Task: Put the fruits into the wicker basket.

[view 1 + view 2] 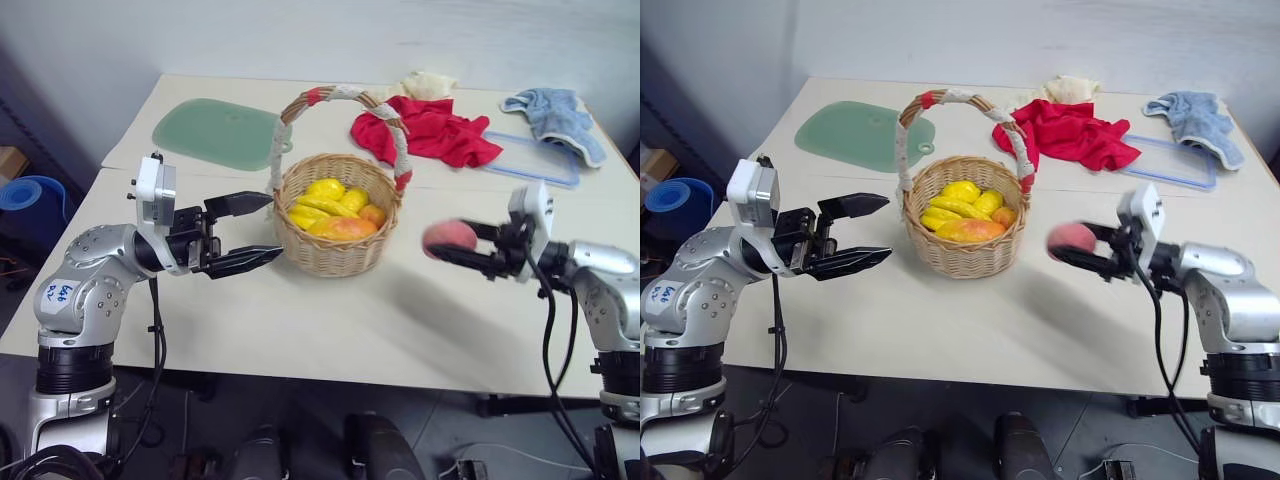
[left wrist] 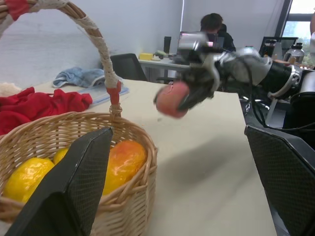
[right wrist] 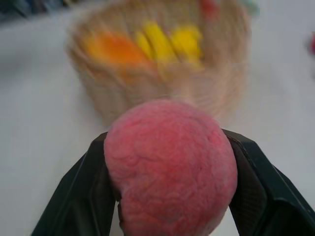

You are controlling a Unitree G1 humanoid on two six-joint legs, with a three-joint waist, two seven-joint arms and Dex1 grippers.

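Note:
The wicker basket (image 1: 330, 245) stands mid-table, its arched handle (image 1: 343, 95) wrapped in white with red patches. Inside lies a yellow mango (image 1: 325, 200) with an orange-red end (image 1: 348, 228). My right gripper (image 1: 455, 245) hangs above the table to the basket's right, shut on a pink-red peach (image 1: 448, 237); the peach (image 3: 170, 164) sits between both fingers in the right wrist view. My left gripper (image 1: 262, 228) stands open just left of the basket, nothing between its fingers.
A green cutting mat (image 1: 215, 133) lies at the back left. A red cloth (image 1: 430, 130), a cream cloth (image 1: 428, 84), a blue towel (image 1: 555, 112) and a clear lid (image 1: 535, 160) lie at the back right.

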